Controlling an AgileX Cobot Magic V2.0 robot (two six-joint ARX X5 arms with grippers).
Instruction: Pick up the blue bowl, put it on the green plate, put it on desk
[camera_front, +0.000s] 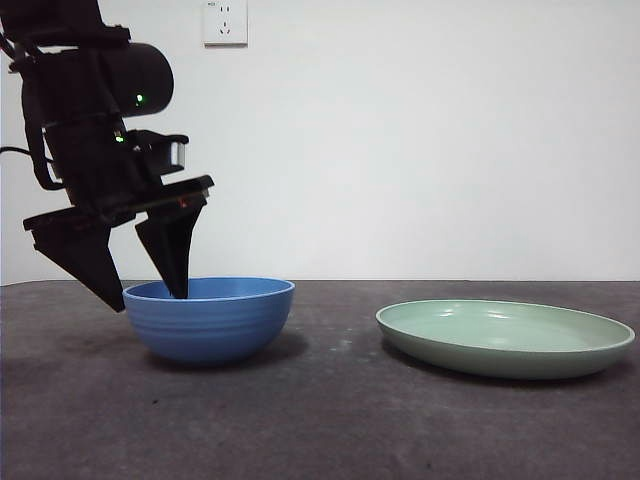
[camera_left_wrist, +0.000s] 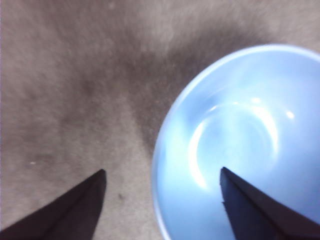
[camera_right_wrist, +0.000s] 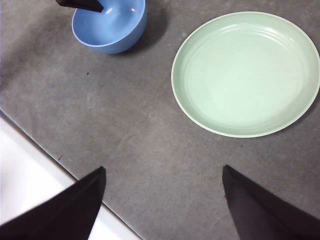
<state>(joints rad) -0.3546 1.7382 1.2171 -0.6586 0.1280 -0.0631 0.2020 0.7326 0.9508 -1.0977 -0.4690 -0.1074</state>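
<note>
1. Step in hand: pickup of blue bowl (camera_front: 210, 318), grasp not yet made.
2. Left gripper (camera_front: 150, 295) at bowl's left rim, jaws spread wide w/ nothing held: one tip dipped inside bowl, other outside rim over desk (camera_front: 320, 420). Rim sits btwn jaws in left wrist view.
3. Bowl upright on desk, well apart from green plate (camera_front: 505, 338); plate bare, flat on desk.
4. Right gripper (camera_right_wrist: 162, 200) waiting high above desk, jaws apart, empty.
5. Next, prob: close jaws on rim wall, lift straight, carry across to plate centre, set down w/o tipping.
</note>
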